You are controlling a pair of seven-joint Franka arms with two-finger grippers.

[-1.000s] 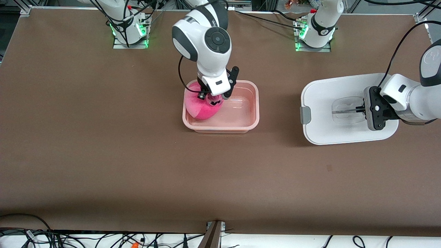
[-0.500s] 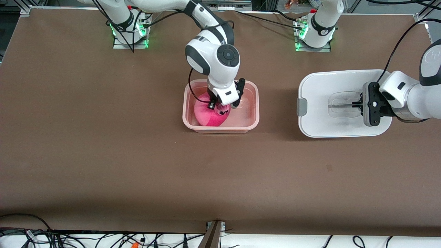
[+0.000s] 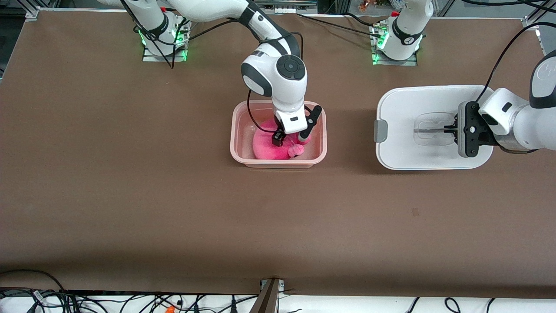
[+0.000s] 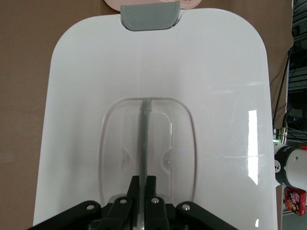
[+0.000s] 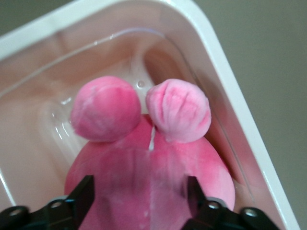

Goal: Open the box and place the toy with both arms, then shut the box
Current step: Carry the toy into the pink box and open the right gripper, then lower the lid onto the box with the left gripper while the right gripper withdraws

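My right gripper (image 3: 290,140) hangs in the box (image 3: 236,130), fingers (image 5: 84,194) spread apart, one on each side of the toy (image 3: 270,148) and no longer pinching it. The toy sits on the box floor, toward the wall nearer the front camera (two round pink nubs point away from my wrist). My left gripper (image 3: 449,129) is clamped tight on the clear handle (image 4: 144,139) of the lid (image 3: 404,108), toward the left arm's end of the table, well apart from the box.
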